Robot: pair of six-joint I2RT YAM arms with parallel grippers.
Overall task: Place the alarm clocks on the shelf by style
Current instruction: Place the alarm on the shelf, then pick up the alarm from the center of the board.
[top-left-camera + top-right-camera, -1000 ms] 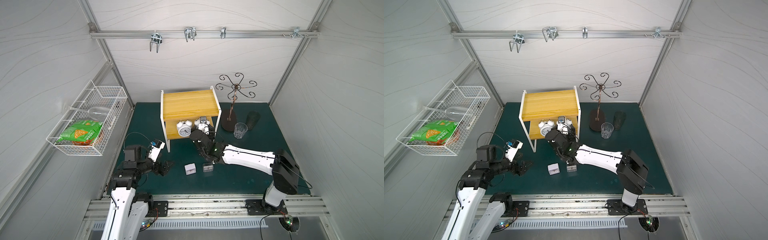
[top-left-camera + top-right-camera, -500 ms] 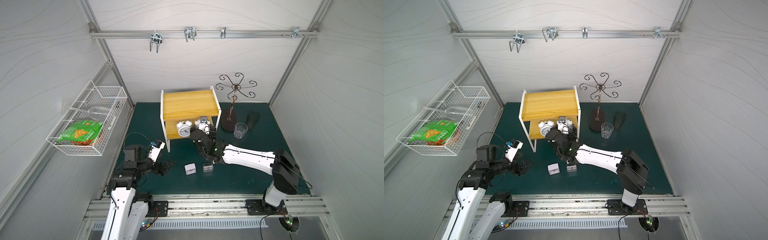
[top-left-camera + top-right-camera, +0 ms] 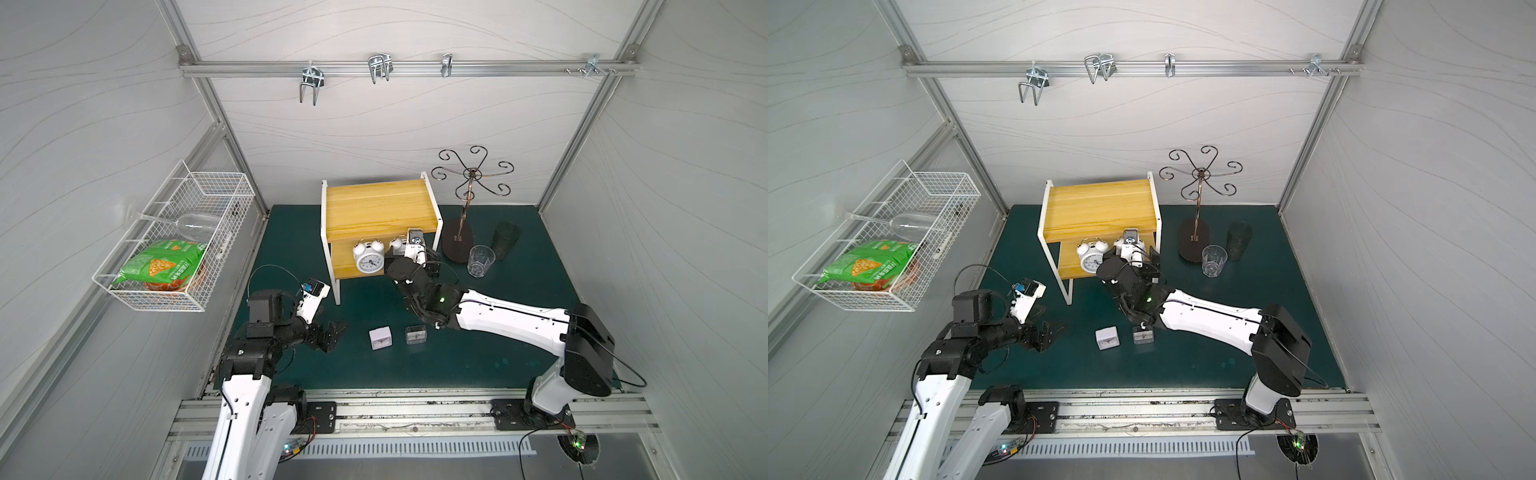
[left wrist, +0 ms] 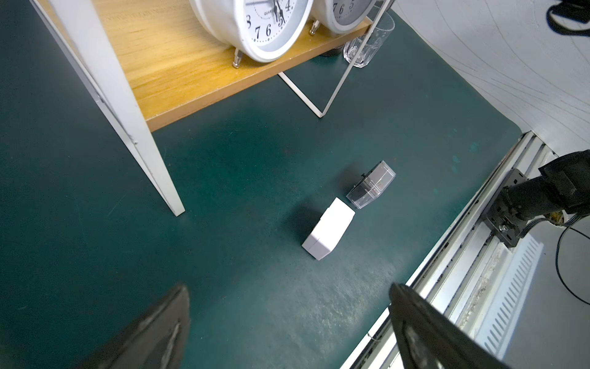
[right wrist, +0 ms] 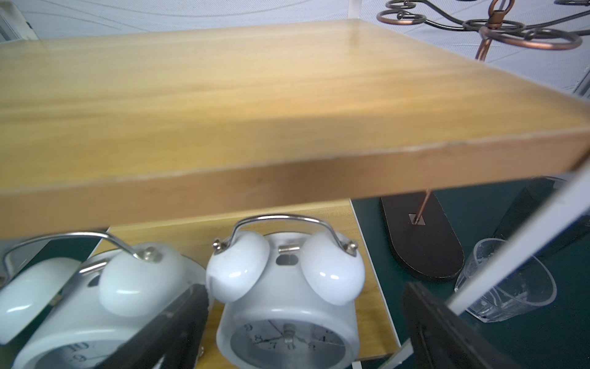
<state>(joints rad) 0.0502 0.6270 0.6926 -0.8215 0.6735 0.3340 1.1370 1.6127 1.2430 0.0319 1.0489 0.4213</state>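
Right end effector [image 5: 305, 289] beside shelf post [image 5: 510, 244]

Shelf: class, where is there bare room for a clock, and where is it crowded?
On the yellow wooden shelf the upper board is bare. The lower board is crowded: two round white twin-bell clocks, the open right claw astride one. Only a strip by the white frame leg is free.

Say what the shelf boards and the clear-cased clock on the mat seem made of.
Shelf boards: likely wood or wood-look laminate, matte yellow, visible grain. Clear-cased clock: probably glossy transparent plastic; the mat shows through.
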